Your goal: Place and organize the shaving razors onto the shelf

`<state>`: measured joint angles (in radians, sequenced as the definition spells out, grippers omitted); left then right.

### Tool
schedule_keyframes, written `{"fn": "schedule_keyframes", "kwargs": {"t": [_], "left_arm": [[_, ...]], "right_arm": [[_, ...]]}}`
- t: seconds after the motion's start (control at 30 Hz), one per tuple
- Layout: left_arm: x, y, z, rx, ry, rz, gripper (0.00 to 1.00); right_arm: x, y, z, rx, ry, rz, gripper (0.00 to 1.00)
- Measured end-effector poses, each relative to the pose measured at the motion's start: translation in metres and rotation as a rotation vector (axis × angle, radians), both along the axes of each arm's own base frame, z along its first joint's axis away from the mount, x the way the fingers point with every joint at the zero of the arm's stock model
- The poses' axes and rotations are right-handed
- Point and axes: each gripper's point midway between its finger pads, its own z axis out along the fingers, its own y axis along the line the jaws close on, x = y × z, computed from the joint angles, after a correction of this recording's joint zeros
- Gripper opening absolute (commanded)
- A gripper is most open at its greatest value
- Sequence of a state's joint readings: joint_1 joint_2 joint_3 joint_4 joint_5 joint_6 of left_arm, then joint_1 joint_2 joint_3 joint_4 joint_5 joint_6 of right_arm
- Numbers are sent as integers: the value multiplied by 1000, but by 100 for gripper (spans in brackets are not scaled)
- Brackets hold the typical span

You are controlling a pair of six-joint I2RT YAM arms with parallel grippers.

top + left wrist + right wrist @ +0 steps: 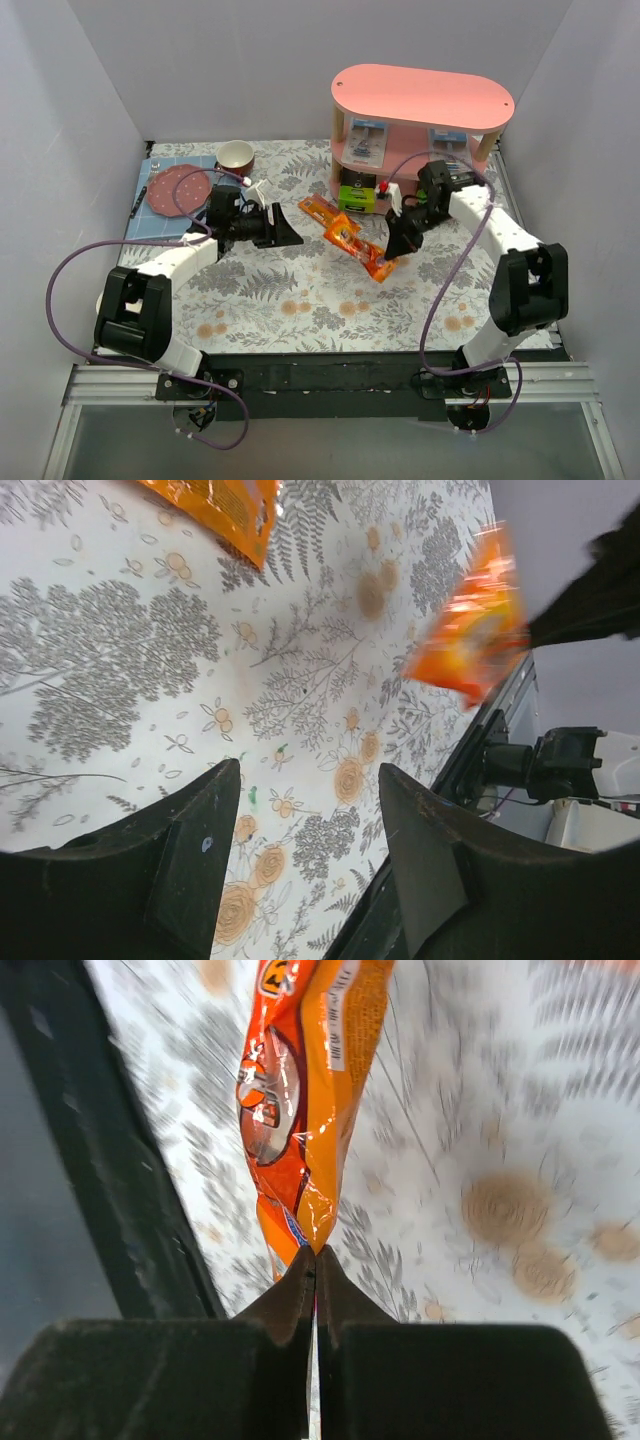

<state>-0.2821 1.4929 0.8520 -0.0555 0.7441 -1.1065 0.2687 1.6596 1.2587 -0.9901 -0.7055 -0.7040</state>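
The right gripper has its fingers pressed fully together, pinching the crimped end of an orange snack pack that extends ahead of the tips. Beyond those fingers stands the pink shelf. Two clear blister razor packs sit on its middle tier and a dark, lime-ended razor box on the bottom tier. The left gripper hovers about half open, holding nothing, well apart from the shelf. The razors look largely shelved, though another orange pack lies on the table in front of the shelf.
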Motion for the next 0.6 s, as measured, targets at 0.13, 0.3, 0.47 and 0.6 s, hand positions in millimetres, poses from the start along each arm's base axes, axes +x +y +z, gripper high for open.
{"fn": "schedule_keyframes", "kwargs": {"t": [0.13, 0.3, 0.47, 0.6], "left_arm": [[15, 10, 11, 24, -64, 6, 56], [23, 12, 19, 47, -109, -15, 56], [26, 10, 19, 60, -104, -41, 56], [26, 11, 18, 78, -114, -63, 56]], "right_arm": [[15, 25, 99, 227, -137, 8, 1], [32, 31, 192, 472, -177, -99, 1], [80, 14, 235, 550, -169, -241, 1], [128, -17, 273, 592, -250, -356, 1]]}}
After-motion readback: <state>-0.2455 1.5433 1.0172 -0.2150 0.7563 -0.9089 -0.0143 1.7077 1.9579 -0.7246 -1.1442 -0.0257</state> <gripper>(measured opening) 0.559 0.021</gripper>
